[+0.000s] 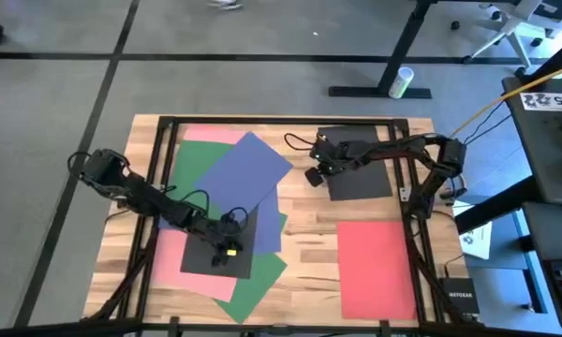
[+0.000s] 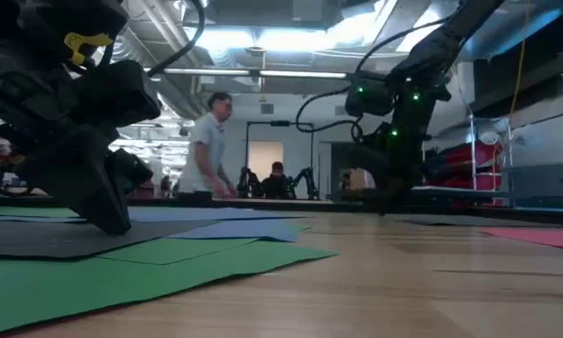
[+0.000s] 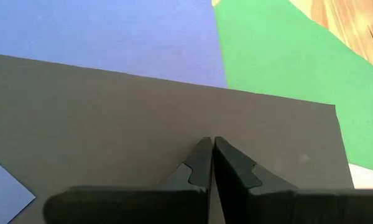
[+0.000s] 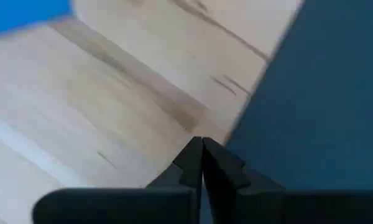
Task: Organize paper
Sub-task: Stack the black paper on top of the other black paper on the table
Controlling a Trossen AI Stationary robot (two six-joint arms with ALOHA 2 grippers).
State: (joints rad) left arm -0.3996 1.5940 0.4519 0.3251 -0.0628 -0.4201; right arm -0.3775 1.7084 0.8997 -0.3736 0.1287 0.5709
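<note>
Paper sheets lie flat on the wooden table (image 1: 309, 253). At the left, blue (image 1: 244, 173), green (image 1: 258, 281) and pink (image 1: 169, 257) sheets overlap in a pile, with a black sheet (image 1: 201, 262) on top near the front. My left gripper (image 3: 210, 143) is shut, its tips down on that black sheet. A second black sheet (image 1: 361, 173) lies at the far right and a red sheet (image 1: 375, 267) at the near right. My right gripper (image 4: 202, 143) is shut, low at the left edge of the far black sheet (image 4: 323, 93). My left gripper presses its shut fingertips (image 2: 113, 223) down on the top face of the near black sheet (image 3: 174, 112), toward its right half, slanting down from the table's left. The sheet lies flat on the pink and green sheets under it. My right gripper's shut tips stand at the far black sheet's left edge (image 4: 236, 134), above the wood; I cannot tell whether they touch it.
A dark metal frame (image 1: 159, 187) runs around the table top. Bare wood (image 1: 309, 234) shows between the left pile and the red sheet. People stand in the room beyond the table (image 2: 206, 141). A white printed sheet (image 1: 476, 239) lies off the table's right side.
</note>
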